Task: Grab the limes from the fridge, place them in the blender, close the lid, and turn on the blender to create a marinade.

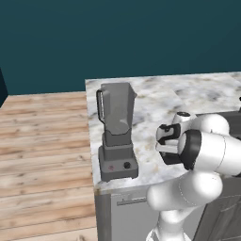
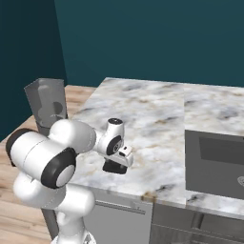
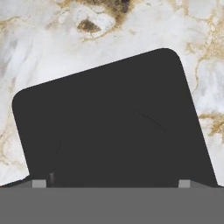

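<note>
We hover our wide-open hand (image 2: 116,167) low over the flat black lid (image 3: 113,122) on the marble surface (image 2: 157,119); closing off-centre could slide it away.

the light is even and fairly bright, flat as a render gives it, with no glare on the marble counter (image 1: 188,94) and only soft shading under the blender (image 1: 116,136) and the arm. the far teal wall (image 2: 167,33) is darker toward the left corner. edges are sharp, without blur or bending; the black lid (image 3: 113,122) reads as featureless dark
</note>
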Robot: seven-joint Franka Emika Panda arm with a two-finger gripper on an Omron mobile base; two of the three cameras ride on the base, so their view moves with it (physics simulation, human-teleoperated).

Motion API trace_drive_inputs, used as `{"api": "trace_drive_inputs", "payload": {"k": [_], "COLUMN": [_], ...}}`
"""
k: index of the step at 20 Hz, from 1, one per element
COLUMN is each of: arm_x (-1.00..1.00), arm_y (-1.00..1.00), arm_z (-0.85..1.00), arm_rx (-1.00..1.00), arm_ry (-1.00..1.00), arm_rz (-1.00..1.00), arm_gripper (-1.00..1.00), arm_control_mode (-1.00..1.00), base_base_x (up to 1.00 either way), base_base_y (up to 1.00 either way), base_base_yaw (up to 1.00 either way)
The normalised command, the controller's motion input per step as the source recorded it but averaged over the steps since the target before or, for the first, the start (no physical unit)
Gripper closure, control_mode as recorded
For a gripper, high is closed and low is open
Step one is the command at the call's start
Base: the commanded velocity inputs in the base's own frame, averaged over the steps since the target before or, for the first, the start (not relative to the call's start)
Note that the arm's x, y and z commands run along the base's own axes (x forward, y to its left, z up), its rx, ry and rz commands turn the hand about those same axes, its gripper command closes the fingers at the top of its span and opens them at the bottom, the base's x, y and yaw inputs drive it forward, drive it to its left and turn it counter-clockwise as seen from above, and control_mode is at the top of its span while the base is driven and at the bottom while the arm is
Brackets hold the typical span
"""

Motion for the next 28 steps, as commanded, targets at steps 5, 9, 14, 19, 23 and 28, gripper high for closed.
{"api": "trace_drive_inputs", "payload": {"k": [5, 9, 14, 19, 23, 28], "arm_x": [0.0, 0.16, 0.16, -0.19, -0.74, -0.69], "arm_y": [0.0, 0.0, 0.0, -0.04, -0.01, 0.02], "arm_z": [-0.34, -0.14, -0.07, 0.36, 1.0, 1.0], "arm_rx": [0.0, 0.0, 0.0, 0.01, 0.0, 0.0], "arm_ry": [-0.05, -0.01, 0.0, -0.03, -0.22, -0.16], "arm_rz": [0.0, 0.0, 0.0, 0.0, 0.0, 0.0], "arm_gripper": [1.0, 1.0, 1.0, 1.0, 1.0, 1.0], "arm_control_mode": [-1.0, -1.0, -1.0, -1.0, -1.0, -1.0], "base_base_x": [0.0, 0.0, 0.0, 0.0, 0.0, 0.0], "base_base_y": [0.0, 0.0, 0.0, 0.0, 0.0, 0.0], "base_base_yaw": [0.0, 0.0, 0.0, 0.0, 0.0, 0.0]}}
